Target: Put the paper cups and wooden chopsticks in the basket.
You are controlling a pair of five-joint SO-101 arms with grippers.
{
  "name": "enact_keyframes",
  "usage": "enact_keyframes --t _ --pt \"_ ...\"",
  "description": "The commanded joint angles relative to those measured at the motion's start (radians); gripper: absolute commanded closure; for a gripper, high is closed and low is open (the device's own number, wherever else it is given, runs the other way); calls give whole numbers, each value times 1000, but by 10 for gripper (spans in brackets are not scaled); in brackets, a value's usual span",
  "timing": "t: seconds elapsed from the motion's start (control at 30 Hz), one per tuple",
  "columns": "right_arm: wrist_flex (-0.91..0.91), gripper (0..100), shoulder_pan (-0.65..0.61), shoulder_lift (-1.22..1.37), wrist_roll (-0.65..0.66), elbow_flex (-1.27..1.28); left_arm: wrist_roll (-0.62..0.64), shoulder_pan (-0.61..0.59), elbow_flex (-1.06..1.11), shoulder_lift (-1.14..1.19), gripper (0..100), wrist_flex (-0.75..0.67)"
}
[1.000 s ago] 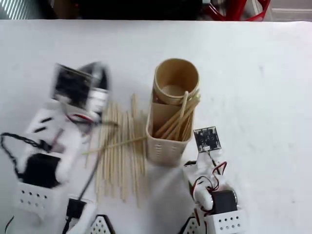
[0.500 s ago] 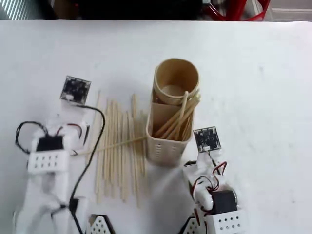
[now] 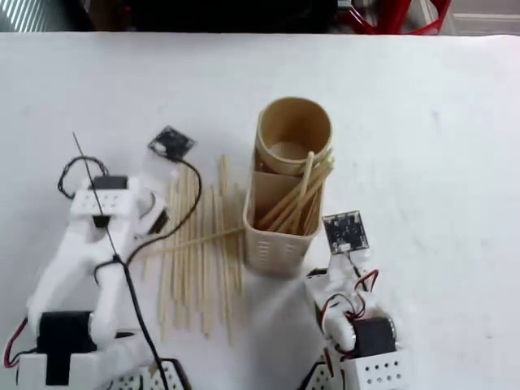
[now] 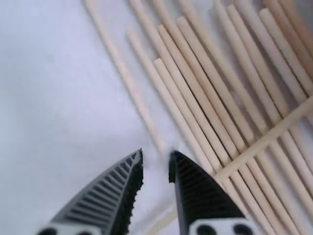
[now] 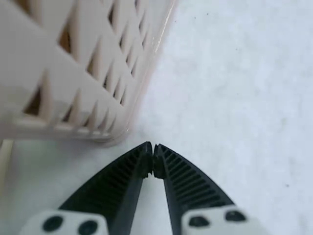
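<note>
White worktop [image 3: 422,122] is carrying a beige perforated plastic basket [image 3: 272,248], sitting near the middle. Tan paper cups, nested in a stack [image 3: 292,134], are standing in the basket's far end. Several wooden chopsticks [image 3: 294,205] are leaning inside the basket's near part, their tips resting against the cups' rim. A loose spread of pale wooden chopsticks [image 3: 199,244] is lying flat on the worktop just beside the basket, mostly parallel, with one crossing stick [image 3: 191,241] lying slantwise over them and reaching the basket wall. The left arm is hanging over the outer edge of this spread. In the left wrist view the left gripper [image 4: 155,159] is showing its black ribbed fingers [image 4: 195,196] slightly apart with nothing between them, tips low over the worktop just beside the outermost sticks [image 4: 195,88]. The right arm is sitting on the basket's other side, by its near corner. The right gripper [image 5: 153,152] is holding its fingertips together, empty, close to the latticed basket wall [image 5: 73,73] and not touching it.
</note>
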Motion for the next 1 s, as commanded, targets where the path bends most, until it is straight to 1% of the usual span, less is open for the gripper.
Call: enact_keyframes --t 0.0,0.13,0.2,0.4,0.47,0.57,0.67,0.77,0.97 --pt "4 979 -2 -7 2 9 -91 30 -69 4 869 44" --pt "4 979 -2 -7 2 9 -198 30 -54 4 866 74" --pt "4 979 -2 -7 2 9 -229 28 -49 -5 865 83" --pt "4 979 -1 -7 2 9 -330 -27 -117 -5 864 244" --pt "4 979 -1 -7 2 9 -368 -47 -118 -5 864 262" --pt "4 979 1 -7 2 9 -413 -81 -118 2 864 259" --pt "4 979 4 -7 2 9 -470 -79 -89 4 864 259" --pt "4 979 4 -7 2 9 -509 -51 -34 4 864 224" --pt "4 979 4 -7 2 9 -505 33 66 4 864 121"
